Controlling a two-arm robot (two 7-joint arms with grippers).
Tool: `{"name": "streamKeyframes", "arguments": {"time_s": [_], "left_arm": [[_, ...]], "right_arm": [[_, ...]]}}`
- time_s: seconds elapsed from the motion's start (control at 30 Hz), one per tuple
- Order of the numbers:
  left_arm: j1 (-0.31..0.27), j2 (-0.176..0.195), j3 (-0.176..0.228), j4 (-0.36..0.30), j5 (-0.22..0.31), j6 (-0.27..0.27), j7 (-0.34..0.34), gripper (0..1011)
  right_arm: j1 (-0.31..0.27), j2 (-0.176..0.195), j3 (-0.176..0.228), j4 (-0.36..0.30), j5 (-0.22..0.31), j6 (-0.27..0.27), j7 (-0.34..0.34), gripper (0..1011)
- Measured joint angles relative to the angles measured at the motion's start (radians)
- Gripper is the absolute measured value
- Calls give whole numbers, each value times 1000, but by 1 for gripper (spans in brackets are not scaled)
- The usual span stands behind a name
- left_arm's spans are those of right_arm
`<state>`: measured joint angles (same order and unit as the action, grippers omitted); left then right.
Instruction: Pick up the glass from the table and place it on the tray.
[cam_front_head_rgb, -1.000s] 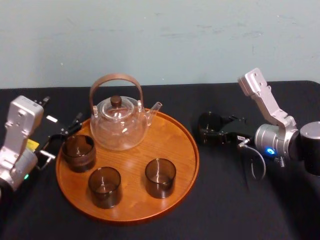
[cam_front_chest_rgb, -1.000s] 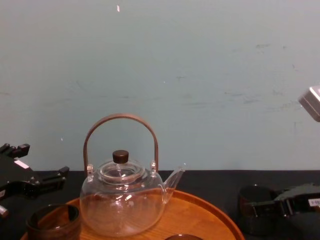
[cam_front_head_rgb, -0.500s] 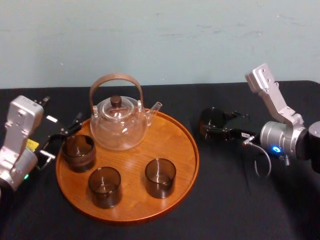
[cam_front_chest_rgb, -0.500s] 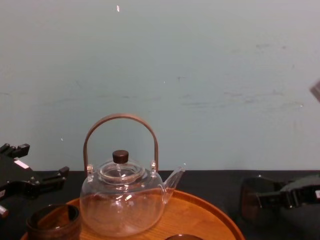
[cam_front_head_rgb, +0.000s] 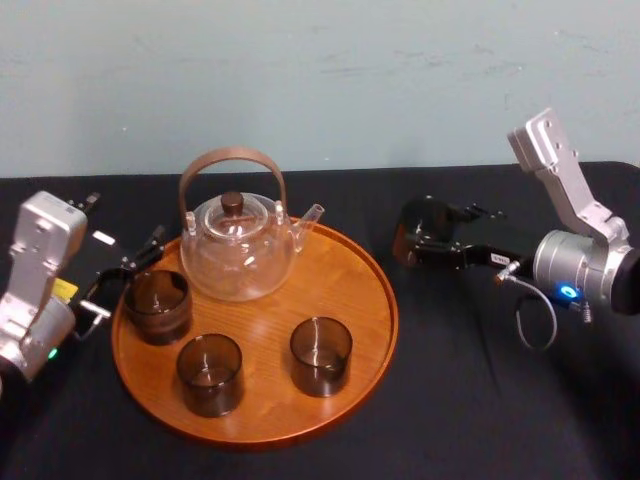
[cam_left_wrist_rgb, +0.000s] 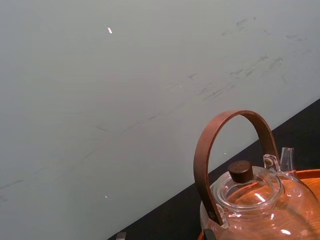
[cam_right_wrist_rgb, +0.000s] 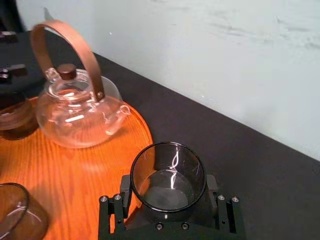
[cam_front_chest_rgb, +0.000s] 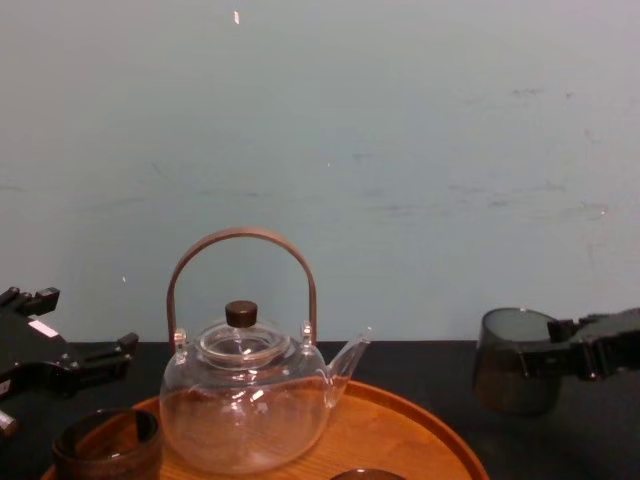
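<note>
A dark smoked glass (cam_front_head_rgb: 416, 224) hangs above the black table, just right of the round orange-brown wooden tray (cam_front_head_rgb: 355, 290). My right gripper (cam_front_head_rgb: 428, 238) is shut on it, one finger on each side of its wall. The right wrist view looks down into the held glass (cam_right_wrist_rgb: 167, 172), with the tray's rim (cam_right_wrist_rgb: 142, 125) below and beside it. From the chest, the glass (cam_front_chest_rgb: 512, 362) floats clear of the table at the right. My left gripper (cam_front_head_rgb: 125, 245) rests open at the tray's left edge, holding nothing.
On the tray stand a glass teapot (cam_front_head_rgb: 238, 250) with a brown arched handle and three dark glasses (cam_front_head_rgb: 158, 305) (cam_front_head_rgb: 210, 373) (cam_front_head_rgb: 321, 355). Bare wood shows on the tray's right side. A pale wall bounds the table at the back.
The right gripper has lifted the glass off the table and carried it slightly up and back. The left arm has not moved.
</note>
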<state>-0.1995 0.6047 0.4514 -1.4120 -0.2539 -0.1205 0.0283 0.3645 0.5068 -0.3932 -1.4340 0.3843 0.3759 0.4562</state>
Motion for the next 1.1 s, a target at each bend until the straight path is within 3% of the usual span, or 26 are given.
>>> {"name": "streamKeyframes", "arguments": {"time_s": [0.47,1.1], "left_arm": [[0,0,0,0,0,0,0,1001],[0,0,0,0,0,0,0,1001]], "right_arm": [[25,13,-50,-43,8,-16,37,885],[114,-34,-153,48,-10,-36,94,886]]}}
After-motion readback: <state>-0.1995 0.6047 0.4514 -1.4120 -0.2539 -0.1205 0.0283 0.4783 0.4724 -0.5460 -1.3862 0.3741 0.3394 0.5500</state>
